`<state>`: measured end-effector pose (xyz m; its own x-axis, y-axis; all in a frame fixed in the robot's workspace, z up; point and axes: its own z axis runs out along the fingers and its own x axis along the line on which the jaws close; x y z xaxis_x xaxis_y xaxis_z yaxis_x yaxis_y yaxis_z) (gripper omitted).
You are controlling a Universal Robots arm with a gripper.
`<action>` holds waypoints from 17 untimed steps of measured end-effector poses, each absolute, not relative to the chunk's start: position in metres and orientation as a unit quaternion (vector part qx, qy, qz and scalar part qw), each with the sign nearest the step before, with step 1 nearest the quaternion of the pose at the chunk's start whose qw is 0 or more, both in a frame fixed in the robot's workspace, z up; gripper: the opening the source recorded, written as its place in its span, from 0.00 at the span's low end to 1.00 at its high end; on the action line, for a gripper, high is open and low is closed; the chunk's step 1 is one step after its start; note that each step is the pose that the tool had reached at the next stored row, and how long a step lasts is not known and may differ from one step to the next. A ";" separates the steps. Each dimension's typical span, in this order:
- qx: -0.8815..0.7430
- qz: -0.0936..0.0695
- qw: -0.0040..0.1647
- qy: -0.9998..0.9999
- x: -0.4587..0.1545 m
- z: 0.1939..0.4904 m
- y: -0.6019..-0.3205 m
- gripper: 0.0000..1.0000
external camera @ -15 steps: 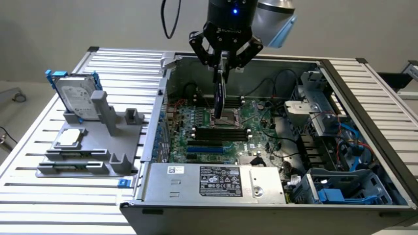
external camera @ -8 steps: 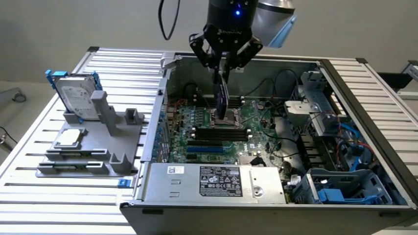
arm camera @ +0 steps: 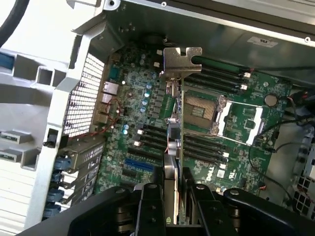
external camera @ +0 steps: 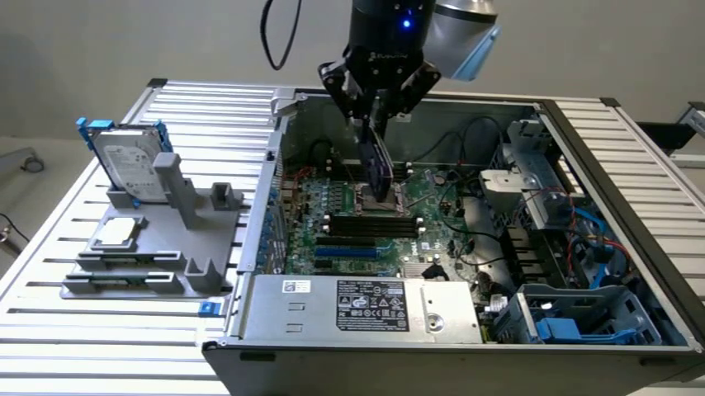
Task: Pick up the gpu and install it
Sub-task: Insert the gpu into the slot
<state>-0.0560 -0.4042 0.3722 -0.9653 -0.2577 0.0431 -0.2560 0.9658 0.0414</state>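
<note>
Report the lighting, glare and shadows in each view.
Exterior view: the ribbed silver table glares pale, the grey computer case is shaded inside, a blue light glows on the arm. Wrist view: the silver bracket of the thin dark gpu catches light; the black gripper holding it is dark.

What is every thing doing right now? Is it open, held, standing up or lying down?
gripper: shut on the gpu.
gpu: held on edge over the motherboard, not seated in a slot.
computer case: lying flat, side open.
hard drive: standing upright in the grey stand.
CPU chip: lying flat on the grey stand.
</note>
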 end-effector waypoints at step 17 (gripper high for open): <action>0.281 -0.028 0.024 -0.959 -0.056 0.368 -0.404 0.26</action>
